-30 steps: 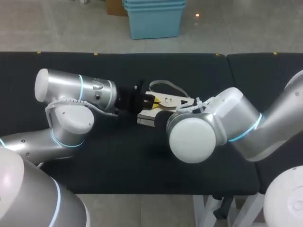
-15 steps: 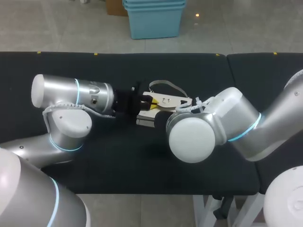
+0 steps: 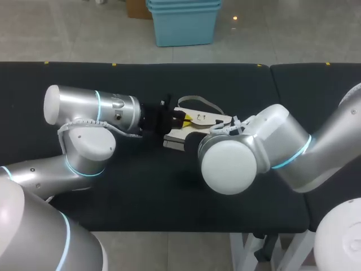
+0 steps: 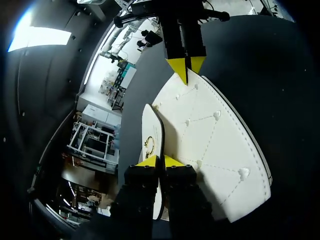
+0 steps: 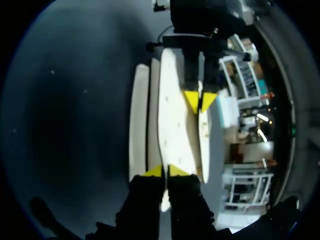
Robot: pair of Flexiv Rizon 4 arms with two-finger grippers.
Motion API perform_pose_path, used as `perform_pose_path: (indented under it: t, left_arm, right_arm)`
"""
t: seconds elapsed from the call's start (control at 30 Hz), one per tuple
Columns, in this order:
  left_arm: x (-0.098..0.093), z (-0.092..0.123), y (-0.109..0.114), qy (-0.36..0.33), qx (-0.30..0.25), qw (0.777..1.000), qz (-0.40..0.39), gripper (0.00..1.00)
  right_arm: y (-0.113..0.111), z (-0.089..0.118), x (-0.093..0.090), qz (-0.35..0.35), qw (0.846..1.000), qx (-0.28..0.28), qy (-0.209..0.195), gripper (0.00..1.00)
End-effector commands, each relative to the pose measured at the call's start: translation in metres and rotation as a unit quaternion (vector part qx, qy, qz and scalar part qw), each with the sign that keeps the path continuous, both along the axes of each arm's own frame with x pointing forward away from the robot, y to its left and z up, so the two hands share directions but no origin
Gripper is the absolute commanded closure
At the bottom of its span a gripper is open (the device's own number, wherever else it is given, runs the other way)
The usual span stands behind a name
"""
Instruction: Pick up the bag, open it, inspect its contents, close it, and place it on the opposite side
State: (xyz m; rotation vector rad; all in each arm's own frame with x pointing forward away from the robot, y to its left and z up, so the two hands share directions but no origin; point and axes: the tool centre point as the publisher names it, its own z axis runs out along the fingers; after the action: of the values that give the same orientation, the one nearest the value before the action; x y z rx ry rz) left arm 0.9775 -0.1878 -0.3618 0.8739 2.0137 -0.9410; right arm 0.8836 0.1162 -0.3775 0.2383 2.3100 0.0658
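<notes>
Our left gripper (image 4: 160, 161) is clamped shut on one thin edge of the cream bag (image 4: 210, 145). At the bag's opposite edge our right gripper (image 5: 165, 171) pinches it too, so the two face each other across the bag. The black table (image 3: 146, 192) lies under the bag; we cannot tell whether they touch.

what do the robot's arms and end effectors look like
Both the left arm and right arm are smooth silver-grey tubes with rounded white caps and thin cyan rings at the joints. A pale cable runs along the left arm. The left end effector and right end effector are black, each with two fingers tipped bright yellow.
</notes>
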Motion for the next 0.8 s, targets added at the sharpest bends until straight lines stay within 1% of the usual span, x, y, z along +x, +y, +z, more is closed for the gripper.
perform_pose_path:
  t: [0.03,0.13,0.2,0.3,0.43,0.53,0.63,0.67,0.7,0.8]
  left_arm:
    - [-0.004,-0.003,0.006,-0.006,-0.002,1.0,-0.02,1.0]
    - [-0.008,0.0,0.013,-0.009,0.0,1.0,-0.023,1.0]
    - [-0.009,0.0,0.015,-0.013,0.008,1.0,-0.02,1.0]
    - [-0.007,0.0,0.018,-0.011,0.006,1.0,-0.011,1.0]
    - [-0.003,0.01,0.015,-0.014,-0.019,1.0,-0.002,1.0]
    - [-0.002,0.016,0.011,-0.022,-0.026,0.999,-0.006,1.0]
    - [-0.001,0.018,0.008,-0.023,-0.025,0.999,-0.01,1.0]
    - [-0.001,0.018,0.007,-0.023,-0.024,0.999,-0.011,0.83]
    - [0.0,0.017,0.006,-0.022,-0.022,0.999,-0.012,0.71]
    - [0.002,0.011,0.005,-0.016,-0.016,1.0,-0.01,0.74]
  right_arm:
    - [0.001,-0.002,-0.001,0.001,1.0,0.001,-0.003,1.0]
    - [0.001,-0.002,-0.001,0.001,1.0,0.001,-0.003,1.0]
    - [0.001,-0.002,-0.001,0.001,1.0,0.001,-0.003,1.0]
    - [0.001,-0.002,-0.001,0.001,1.0,0.001,-0.003,1.0]
    - [0.001,-0.002,-0.001,0.001,1.0,0.001,-0.003,1.0]
    - [0.001,-0.002,-0.001,0.001,1.0,0.001,-0.003,1.0]
    - [0.001,-0.002,-0.001,0.001,1.0,0.001,-0.003,1.0]
    - [0.001,-0.002,-0.001,0.001,1.0,0.001,-0.003,1.0]
    - [0.001,-0.002,-0.001,0.001,1.0,0.001,-0.003,1.0]
    - [0.001,-0.002,-0.001,0.001,1.0,0.001,-0.003,1.0]
